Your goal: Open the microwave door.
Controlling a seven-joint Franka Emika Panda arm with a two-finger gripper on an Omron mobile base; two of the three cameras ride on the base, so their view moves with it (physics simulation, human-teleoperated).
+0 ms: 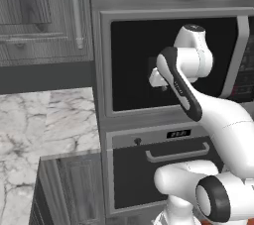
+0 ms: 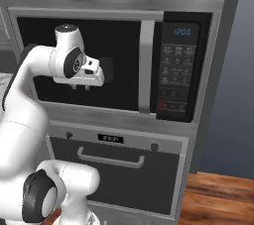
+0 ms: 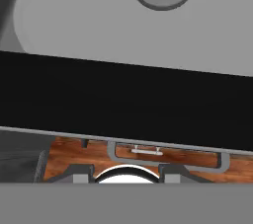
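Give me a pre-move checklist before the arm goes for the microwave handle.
1. Microwave door shut, flush with its frame: ok.
2. Bar handle free of anything in front of it: ok.
3. Tool lined up with the handle: not ok; it hangs in front of the black glass, well to the handle's left, pointing down.
4. Tool open wide enough for the bar: cannot tell; the fingers are too small to read.
5. Oven handle below is out of the arm's way: ok.

Gripper (image 2: 81,87) finger state perhaps unreadable, too small; part of the microwave door (image 1: 131,65) behind the arm.
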